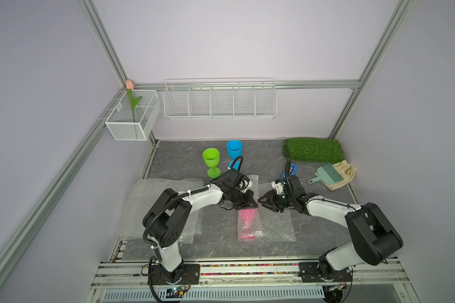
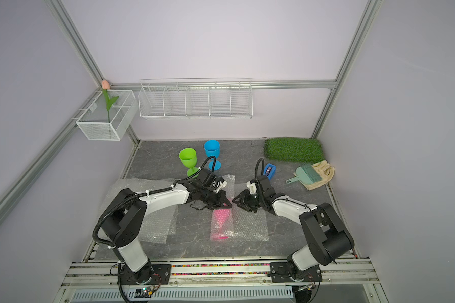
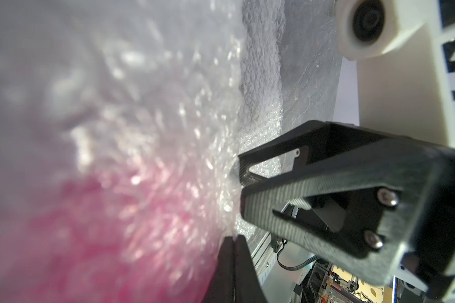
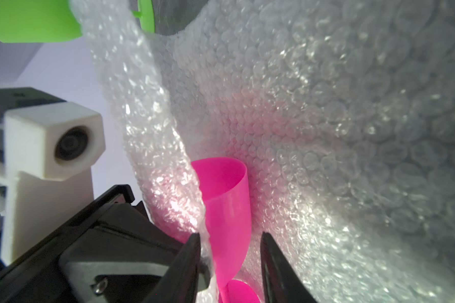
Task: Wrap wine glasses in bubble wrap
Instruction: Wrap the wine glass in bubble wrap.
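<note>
At the left of the dark table (image 1: 184,157) you have a pile of bubble wrap (image 1: 145,199) lying flat. Its staggered edges show at least two sheets, and the exact count cannot be told.

Further right, toward the back wall, two goblets stand upright on their feet, mouths up, long axis vertical. One is the green goblet (image 1: 211,161). Just right of it and a little further back is the blue goblet (image 1: 234,150), its foot partly hidden by the left arm's cable.

In the middle lies one more bubble wrap sheet (image 1: 277,227). The one pink goblet (image 1: 248,221) lies on its side on it, under a folded flap (image 4: 153,131). Its long axis runs from the back wall toward the robot's base, with the bowl's mouth to the wall and the foot to the base. That makes three goblets in all.

The left gripper (image 1: 251,204) sits at the bowl end with its jaws closed together, pinching the flap's edge. Tip to tip with it is the right gripper (image 1: 262,201), its jaws partly parted. In the right wrist view its fingers (image 4: 271,262) stand either side of the pink bowl, gripping nothing.

At the right are one small blue box (image 1: 290,170), one grass mat (image 1: 313,149) and one dustpan with brush (image 1: 323,175) lying partly on one beige cloth (image 1: 346,173).
</note>
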You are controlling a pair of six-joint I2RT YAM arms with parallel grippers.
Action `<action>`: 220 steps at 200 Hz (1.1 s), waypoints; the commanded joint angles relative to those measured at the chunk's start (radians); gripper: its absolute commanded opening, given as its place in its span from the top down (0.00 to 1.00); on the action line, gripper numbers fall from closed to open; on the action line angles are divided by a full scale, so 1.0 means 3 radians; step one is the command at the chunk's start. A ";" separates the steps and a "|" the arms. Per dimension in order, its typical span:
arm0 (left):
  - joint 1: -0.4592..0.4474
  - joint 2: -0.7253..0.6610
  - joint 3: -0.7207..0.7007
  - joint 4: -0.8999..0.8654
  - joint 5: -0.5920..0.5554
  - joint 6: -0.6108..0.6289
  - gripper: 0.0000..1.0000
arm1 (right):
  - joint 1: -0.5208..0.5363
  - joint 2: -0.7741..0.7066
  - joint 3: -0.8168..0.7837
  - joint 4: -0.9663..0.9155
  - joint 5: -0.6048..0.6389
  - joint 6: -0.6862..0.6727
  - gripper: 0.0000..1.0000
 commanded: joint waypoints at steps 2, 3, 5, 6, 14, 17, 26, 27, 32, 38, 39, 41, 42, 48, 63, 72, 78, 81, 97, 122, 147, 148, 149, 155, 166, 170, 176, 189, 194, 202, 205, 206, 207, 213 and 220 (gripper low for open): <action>-0.0016 0.0061 0.0003 -0.0065 -0.0007 -0.0022 1.00 | -0.0050 -0.0036 -0.0030 0.0320 -0.0172 0.0096 0.58; -0.0016 0.0061 0.0003 -0.0063 -0.0006 -0.0022 1.00 | -0.0051 -0.0031 -0.0027 0.0329 -0.0181 0.0098 0.58; -0.0016 0.0061 0.0003 -0.0061 -0.0002 -0.0023 1.00 | -0.0051 -0.0012 -0.0019 0.0349 -0.0199 0.0106 0.58; -0.0016 0.0061 0.0001 -0.0056 0.0001 -0.0023 1.00 | -0.0049 -0.0006 -0.0017 0.0359 -0.0204 0.0110 0.58; -0.0016 0.0068 0.0003 -0.0035 0.0023 -0.0026 1.00 | -0.0045 0.0046 -0.0023 0.0435 -0.0256 0.0153 0.58; -0.0014 0.0069 0.0003 -0.0028 0.0029 -0.0028 1.00 | -0.0046 0.0069 -0.0028 0.0465 -0.0273 0.0172 0.58; -0.0016 0.0072 -0.0002 -0.0002 0.0064 -0.0027 1.00 | -0.0050 0.0130 -0.0038 0.0580 -0.0319 0.0229 0.58; -0.0016 0.0074 -0.0002 0.0002 0.0070 -0.0030 1.00 | -0.0048 0.0137 -0.0039 0.0597 -0.0323 0.0234 0.58; -0.0016 0.0075 -0.0007 0.0018 0.0089 -0.0033 1.00 | -0.0048 0.0165 -0.0052 0.0671 -0.0352 0.0265 0.58; -0.0016 0.0077 -0.0013 0.0029 0.0102 -0.0038 1.00 | -0.0048 0.0205 -0.0063 0.0757 -0.0377 0.0307 0.58; -0.0016 0.0080 -0.0013 0.0030 0.0102 -0.0038 1.00 | -0.0047 0.0210 -0.0062 0.0770 -0.0383 0.0316 0.59; -0.0016 0.0078 -0.0012 0.0031 0.0102 -0.0038 1.00 | -0.0048 0.0216 -0.0067 0.0786 -0.0386 0.0327 0.59; -0.0016 0.0077 -0.0012 0.0034 0.0102 -0.0041 1.00 | -0.0050 0.0223 -0.0069 0.0798 -0.0390 0.0334 0.59; -0.0016 0.0076 -0.0022 0.0042 0.0102 -0.0042 1.00 | -0.0047 0.0252 -0.0076 0.0839 -0.0394 0.0354 0.60; -0.0016 0.0064 -0.0035 0.0072 0.0112 -0.0057 1.00 | -0.0049 0.0328 -0.0085 0.0890 -0.0402 0.0389 0.63; -0.0015 0.0061 -0.0038 0.0072 0.0112 -0.0056 1.00 | -0.0049 0.0361 -0.0113 0.0976 -0.0419 0.0431 0.66; -0.0016 0.0061 -0.0038 0.0073 0.0109 -0.0054 1.00 | -0.0051 0.0380 -0.0131 0.1027 -0.0421 0.0458 0.67; -0.0016 0.0057 -0.0040 0.0072 0.0107 -0.0054 1.00 | -0.0048 0.0387 -0.0136 0.1052 -0.0418 0.0470 0.69; -0.0016 0.0056 -0.0038 0.0060 0.0097 -0.0054 1.00 | -0.0049 0.0410 -0.0172 0.1095 -0.0405 0.0494 0.76; -0.0016 0.0025 0.0011 -0.0064 -0.0010 -0.0021 0.99 | -0.0057 0.0432 -0.0182 0.1069 -0.0374 0.0447 0.92; -0.0015 -0.0083 0.0082 -0.0260 -0.0159 0.0027 0.74 | -0.0072 0.0480 -0.0168 0.0920 -0.0326 0.0326 0.93; -0.0016 -0.0093 0.0086 -0.0265 -0.0167 0.0030 0.73 | -0.0074 0.0480 -0.0165 0.0916 -0.0324 0.0317 0.93; -0.0016 -0.0097 0.0088 -0.0275 -0.0170 0.0032 0.72 | -0.0076 0.0481 -0.0167 0.0911 -0.0326 0.0313 0.93; -0.0016 -0.0129 0.0111 -0.0341 -0.0207 0.0050 0.67 | -0.0086 0.0489 -0.0163 0.0872 -0.0320 0.0287 0.93; -0.0016 -0.0200 0.0163 -0.0497 -0.0309 0.0096 0.59 | -0.0097 0.0489 -0.0163 0.0795 -0.0298 0.0228 0.93; -0.0016 -0.0227 0.0187 -0.0569 -0.0368 0.0115 0.57 | -0.0102 0.0486 -0.0158 0.0763 -0.0289 0.0205 0.93; -0.0016 -0.0273 0.0219 -0.0673 -0.0480 0.0138 0.55 | -0.0111 0.0482 -0.0156 0.0713 -0.0283 0.0167 0.93; -0.0016 -0.0361 0.0298 -0.0897 -0.0723 0.0206 0.50 | -0.0122 0.0468 -0.0135 0.0556 -0.0247 0.0061 0.93; -0.0016 -0.0384 0.0329 -0.0983 -0.0810 0.0237 0.48 | -0.0128 0.0463 -0.0118 0.0495 -0.0228 0.0016 0.93; -0.0016 -0.0413 0.0381 -0.1099 -0.0925 0.0277 0.45 | -0.0137 0.0461 -0.0101 0.0402 -0.0211 -0.0047 0.93; -0.0016 -0.0418 0.0401 -0.1136 -0.0962 0.0289 0.44 | -0.0138 0.0457 -0.0093 0.0369 -0.0211 -0.0064 0.93; -0.0016 -0.0421 0.0407 -0.1151 -0.0967 0.0297 0.44 | -0.0141 0.0456 -0.0092 0.0362 -0.0211 -0.0069 0.93; -0.0016 -0.0425 0.0415 -0.1160 -0.0980 0.0301 0.43 | -0.0140 0.0456 -0.0089 0.0355 -0.0208 -0.0077 0.93; -0.0016 -0.0428 0.0457 -0.1221 -0.1022 0.0338 0.41 | -0.0146 0.0456 -0.0079 0.0312 -0.0200 -0.0110 0.93; -0.0016 -0.0412 0.0505 -0.1295 -0.1055 0.0382 0.39 | -0.0153 0.0451 -0.0071 0.0258 -0.0194 -0.0146 0.93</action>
